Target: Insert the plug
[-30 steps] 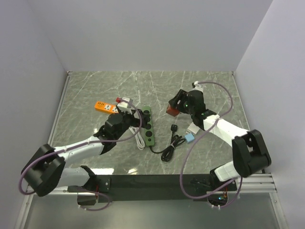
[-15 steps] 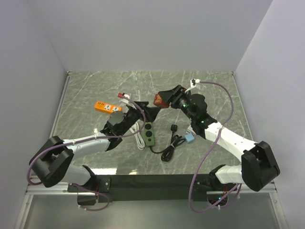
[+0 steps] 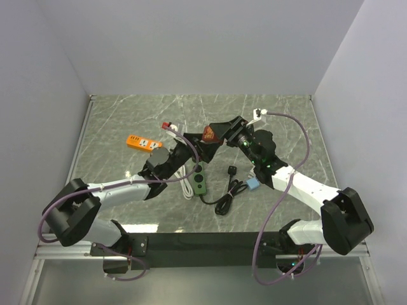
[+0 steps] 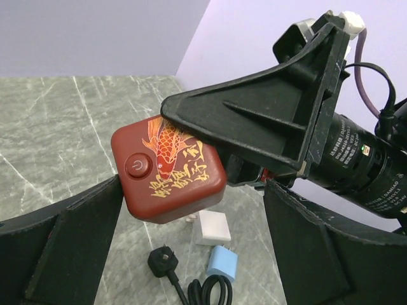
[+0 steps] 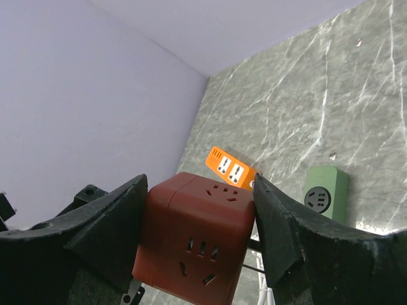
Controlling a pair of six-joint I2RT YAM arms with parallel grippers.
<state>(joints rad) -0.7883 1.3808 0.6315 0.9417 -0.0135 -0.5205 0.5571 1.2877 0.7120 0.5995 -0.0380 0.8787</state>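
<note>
**While the plug waits on the table, the red cube comes to the middle**

The right gripper [image 3: 215, 131] is pinching the red socket cube [image 4: 168, 168] across two of its sides and holds it tilted in the air. A second ago it had the same cube lower and farther to the right; since then it has carried it up and in toward the centre. The left gripper [image 3: 193, 147], spread wide, has left its place over the green power strip [image 3: 200, 176] and risen to meet it. Its fingers now stand on either side of the cube, and the left wrist view shows no contact.

This looks like a handover or a shared hold being set up. The black plug [image 3: 233, 169] lies on the table [image 3: 127, 121] between the green strip and a blue adapter [image 3: 253, 183], with its cable [image 3: 224, 202] coiled just beside it. Insertion has not begun, and one gripper will need to be free to fetch the plug.
</note>
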